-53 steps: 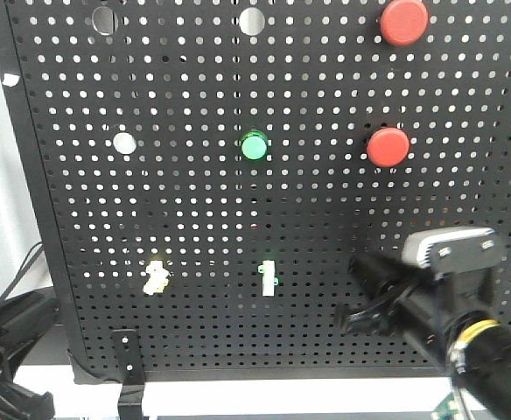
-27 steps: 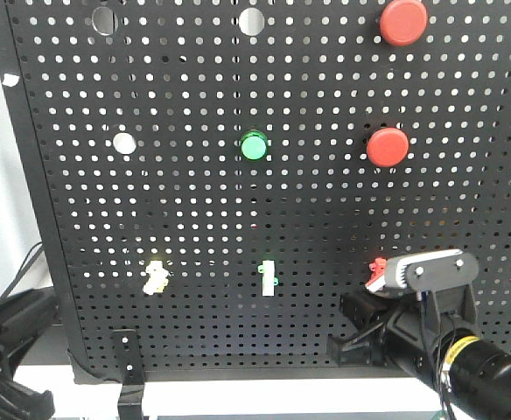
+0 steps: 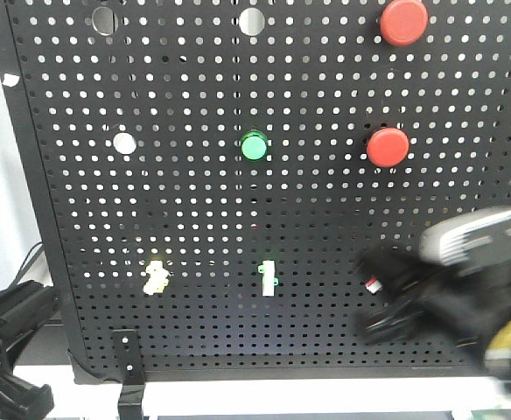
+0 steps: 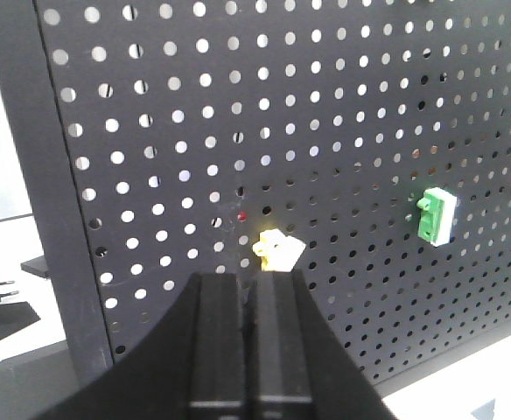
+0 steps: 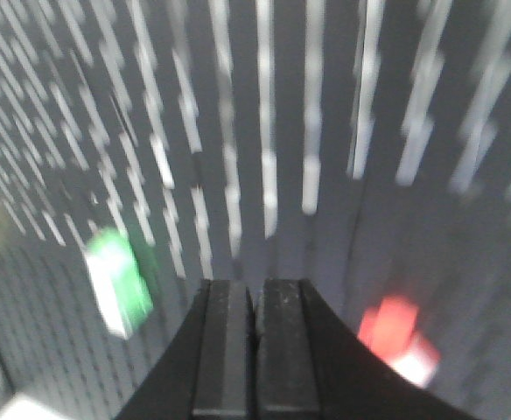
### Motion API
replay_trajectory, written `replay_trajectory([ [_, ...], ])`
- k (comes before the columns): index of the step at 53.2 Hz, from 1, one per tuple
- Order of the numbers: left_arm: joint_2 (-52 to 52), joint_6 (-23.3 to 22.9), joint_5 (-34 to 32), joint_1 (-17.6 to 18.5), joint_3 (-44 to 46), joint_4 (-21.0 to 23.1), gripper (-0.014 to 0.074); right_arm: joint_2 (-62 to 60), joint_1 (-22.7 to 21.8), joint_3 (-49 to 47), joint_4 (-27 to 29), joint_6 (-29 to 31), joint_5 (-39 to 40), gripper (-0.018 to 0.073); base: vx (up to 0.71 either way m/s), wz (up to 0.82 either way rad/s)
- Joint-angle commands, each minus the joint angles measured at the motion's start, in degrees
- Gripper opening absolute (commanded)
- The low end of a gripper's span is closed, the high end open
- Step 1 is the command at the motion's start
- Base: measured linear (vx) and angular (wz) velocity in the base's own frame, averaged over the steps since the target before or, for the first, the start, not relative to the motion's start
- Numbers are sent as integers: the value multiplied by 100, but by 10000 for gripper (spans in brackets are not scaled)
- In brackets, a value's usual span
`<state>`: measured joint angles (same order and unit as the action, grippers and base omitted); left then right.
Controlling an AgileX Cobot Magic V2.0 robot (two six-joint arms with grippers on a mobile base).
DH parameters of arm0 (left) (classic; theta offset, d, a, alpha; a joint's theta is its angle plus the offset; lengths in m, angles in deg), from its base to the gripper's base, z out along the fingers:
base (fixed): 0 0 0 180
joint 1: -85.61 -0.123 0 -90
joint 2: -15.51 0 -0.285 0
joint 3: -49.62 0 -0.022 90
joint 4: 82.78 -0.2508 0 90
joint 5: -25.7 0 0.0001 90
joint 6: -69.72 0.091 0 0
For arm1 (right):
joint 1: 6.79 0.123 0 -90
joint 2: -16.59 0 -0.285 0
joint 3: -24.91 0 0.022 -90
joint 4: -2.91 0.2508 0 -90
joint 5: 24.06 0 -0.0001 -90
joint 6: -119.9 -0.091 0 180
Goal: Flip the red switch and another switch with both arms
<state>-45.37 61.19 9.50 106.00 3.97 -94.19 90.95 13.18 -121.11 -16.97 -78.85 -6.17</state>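
The red switch (image 3: 374, 284) is a tiny red toggle low on the right of the black pegboard (image 3: 203, 201), half covered by my blurred right arm (image 3: 452, 302). In the right wrist view, my right gripper (image 5: 255, 285) is shut and empty. The red switch (image 5: 399, 338) lies just to its lower right. The other switch, a pale-yellow toggle (image 3: 156, 277), sits low on the left. My left gripper (image 4: 255, 280) is shut and empty, its tips just below the yellow toggle (image 4: 278, 251). Whether they touch is unclear. My left arm (image 3: 10, 346) shows at the bottom left.
A green-and-white upright toggle (image 3: 267, 278) stands between the two switches. Higher up are a green round button (image 3: 254, 145) and two large red push buttons (image 3: 388, 147) (image 3: 403, 21). The board's left post (image 4: 59, 219) and a black foot bracket (image 3: 126, 359) are close to my left arm.
My right arm dropped, baring the red switch, then rose and swung right, and is now motion-blurred over it. My left arm has barely moved at the bottom left.
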Motion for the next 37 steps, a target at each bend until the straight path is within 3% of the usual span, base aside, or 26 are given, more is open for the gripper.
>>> replay_trajectory([
  [1, 103, -70, -543, 35, 156, 62, 3, -538, -17, -198, -163, 36, 92, -6, 0, 0],
  [12, 103, -70, -547, 35, 156, 62, 3, -1106, -17, -198, -133, 29, -138, -6, 0, 0],
  [37, 103, -70, -408, 35, 156, 62, 3, -1131, -17, -198, -128, 29, -177, -6, 0, 0],
])
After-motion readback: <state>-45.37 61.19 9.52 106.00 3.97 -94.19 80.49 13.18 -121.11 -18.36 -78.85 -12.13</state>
